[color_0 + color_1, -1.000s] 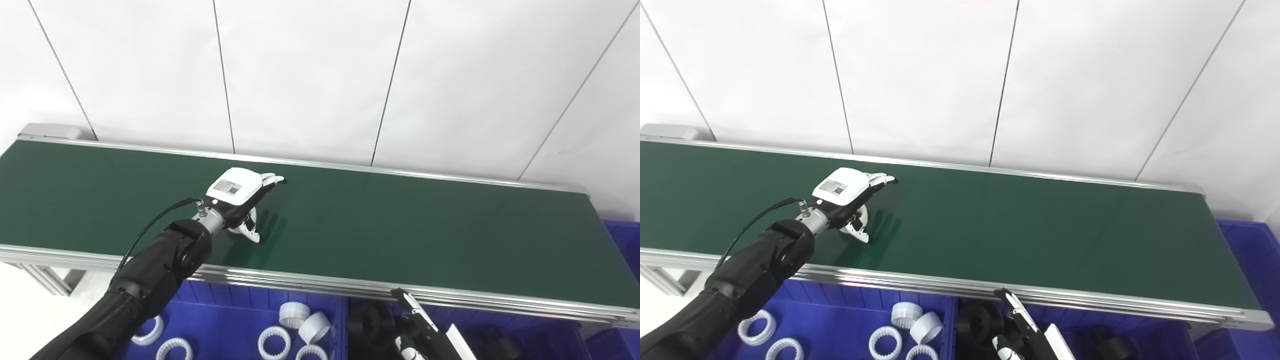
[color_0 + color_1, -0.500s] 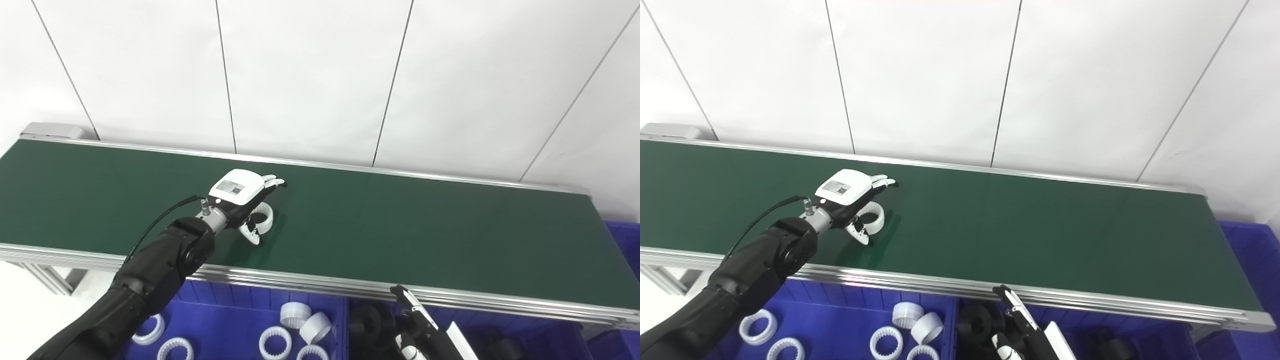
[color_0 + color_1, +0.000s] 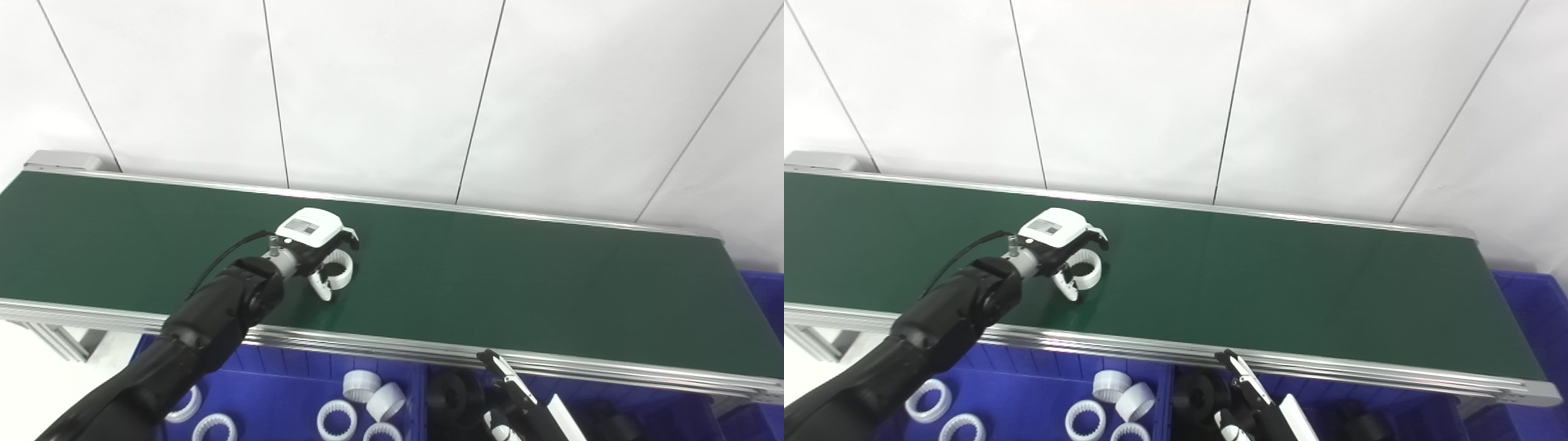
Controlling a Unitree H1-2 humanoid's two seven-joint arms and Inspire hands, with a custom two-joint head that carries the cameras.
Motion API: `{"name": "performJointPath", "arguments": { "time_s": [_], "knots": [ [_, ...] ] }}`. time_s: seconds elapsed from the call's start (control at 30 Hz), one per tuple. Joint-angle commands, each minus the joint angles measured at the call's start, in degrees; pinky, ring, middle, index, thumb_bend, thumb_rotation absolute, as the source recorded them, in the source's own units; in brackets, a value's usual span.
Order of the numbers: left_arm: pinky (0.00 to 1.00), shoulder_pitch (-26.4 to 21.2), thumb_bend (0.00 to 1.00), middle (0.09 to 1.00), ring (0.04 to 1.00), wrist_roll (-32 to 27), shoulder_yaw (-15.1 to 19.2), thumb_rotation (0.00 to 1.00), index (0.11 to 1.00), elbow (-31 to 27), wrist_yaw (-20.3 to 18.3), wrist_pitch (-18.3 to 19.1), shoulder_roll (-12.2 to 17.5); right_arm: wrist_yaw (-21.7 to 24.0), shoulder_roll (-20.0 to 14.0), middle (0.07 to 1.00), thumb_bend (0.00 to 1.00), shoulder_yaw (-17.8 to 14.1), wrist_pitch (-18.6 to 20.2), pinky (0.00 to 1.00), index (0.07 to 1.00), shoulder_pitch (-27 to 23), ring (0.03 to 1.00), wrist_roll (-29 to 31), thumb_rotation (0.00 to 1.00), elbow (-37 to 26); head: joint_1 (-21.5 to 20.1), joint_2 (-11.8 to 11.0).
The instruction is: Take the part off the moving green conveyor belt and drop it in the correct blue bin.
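A white ring (image 3: 336,273) lies on the green belt (image 3: 490,288), left of its middle. We see the left hand (image 3: 313,236) curled over it, fingers (image 3: 351,236) bent down at the far side and thumb (image 3: 320,287) at the near side; whether it truly grips the ring we cannot tell. Below the belt's near rail, a blue bin (image 3: 288,386) holds more white rings (image 3: 336,419). Beside it a second bin (image 3: 1396,410) holds black parts (image 3: 454,392), above which the right hand (image 3: 511,398) shows only partly, its state unclear.
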Motion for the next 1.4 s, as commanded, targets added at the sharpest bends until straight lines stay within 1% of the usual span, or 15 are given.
{"name": "performJointPath", "arguments": {
  "time_s": [0.0,0.07,0.2,0.33,0.37,0.4,0.5,0.6,0.8,0.9,0.93,0.97,1.03,1.17,1.37],
  "knots": [
    [0.33,-2.91,0.85,0.715,0.533,1.47,-1.18,0.00,0.680,1.18,0.60,1.06,-0.76,-0.23,-0.02,0.978,0.29,-0.53,-0.32,0.90,0.951,-0.97,0.959,0.28,0.86,-1.48,0.05,-0.02],
    [0.29,-3.74,0.85,0.673,0.482,1.48,-2.24,0.00,0.649,2.96,1.65,0.50,-1.82,-0.10,-0.03,0.979,0.28,-0.52,-0.02,0.90,0.954,-1.12,0.961,0.33,0.87,-1.73,-0.04,-0.10],
    [0.31,-5.03,0.85,0.701,0.525,1.24,-3.67,0.00,0.632,6.31,2.80,-0.26,-3.58,-0.32,0.09,0.979,0.28,-0.51,0.08,0.91,0.954,-1.02,0.962,-0.17,0.88,-2.05,-0.52,0.09],
    [0.30,-5.73,0.82,0.687,0.517,1.08,-5.10,0.00,0.558,7.28,3.00,-0.22,-4.34,-0.33,0.10,0.979,0.27,-0.65,0.58,0.90,0.952,-0.67,0.961,-0.60,0.87,-2.84,-0.74,0.18],
    [0.29,-5.77,0.67,0.681,0.509,0.89,-5.23,0.02,0.523,7.19,2.93,-0.20,-4.34,-0.30,0.09,0.979,0.26,-0.68,0.65,0.90,0.952,-0.64,0.961,-0.63,0.87,-2.93,-0.74,0.18],
    [0.28,-5.86,0.58,0.677,0.504,0.33,-5.14,0.03,0.501,7.13,2.82,-0.70,-4.32,-0.30,0.08,0.980,0.26,-0.78,0.59,0.90,0.952,-0.61,0.961,-0.39,0.86,-2.97,-0.72,0.22],
    [0.29,-6.16,0.52,0.657,0.491,-0.82,-4.90,0.03,0.483,7.42,2.94,-2.03,-4.29,-0.32,0.08,0.980,0.25,-0.97,0.53,0.90,0.953,-0.61,0.961,-0.11,0.83,-3.06,-0.72,0.22],
    [0.30,-6.47,0.51,0.644,0.480,-2.29,-4.30,0.02,0.478,7.66,3.47,-3.59,-4.27,-0.08,0.08,0.978,0.24,-1.03,0.86,0.89,0.954,-0.66,0.957,0.03,0.83,-3.38,-0.64,0.37],
    [0.32,-6.78,0.49,0.636,0.461,-4.59,-3.14,0.00,0.476,7.43,3.47,-4.77,-4.07,0.11,-0.04,0.977,0.25,-0.99,1.30,0.89,0.953,-0.77,0.956,0.03,0.84,-3.73,-0.75,0.50],
    [0.31,-6.87,0.49,0.616,0.459,-5.39,-2.96,0.00,0.473,7.58,3.47,-4.93,-4.10,0.03,-0.10,0.975,0.24,-1.03,1.22,0.90,0.953,-0.76,0.958,-0.10,0.81,-3.73,-0.82,0.55],
    [0.31,-6.89,0.50,0.545,0.458,-5.68,-2.89,0.00,0.472,7.68,3.46,-4.98,-4.13,0.02,-0.12,0.975,0.24,-1.04,1.17,0.90,0.954,-0.75,0.958,-0.08,0.81,-3.71,-0.80,0.55],
    [0.31,-6.92,0.50,0.511,0.457,-5.97,-2.85,0.00,0.472,7.68,3.35,-5.13,-4.11,0.05,-0.16,0.976,0.25,-1.04,1.14,0.90,0.954,-0.76,0.960,-0.01,0.83,-3.66,-0.82,0.56],
    [0.31,-7.02,0.50,0.501,0.457,-6.39,-2.88,0.00,0.472,7.85,3.41,-5.67,-4.05,0.18,-0.22,0.977,0.25,-1.03,1.18,0.90,0.954,-0.76,0.960,0.17,0.84,-3.69,-0.79,0.64],
    [0.32,-7.12,0.50,0.525,0.455,-6.99,-2.78,0.00,0.457,8.00,3.94,-6.84,-3.82,0.22,-0.19,0.976,0.25,-1.02,1.62,0.89,0.951,-0.72,0.955,-0.05,0.84,-4.08,-0.78,0.62],
    [0.29,-7.03,0.50,0.525,0.469,-7.63,-1.85,0.00,0.449,6.31,2.50,-5.88,-3.13,0.18,-0.10,0.976,0.24,-0.96,1.59,0.90,0.952,-0.78,0.958,-0.13,0.83,-3.99,-0.76,0.83]
  ]
}}
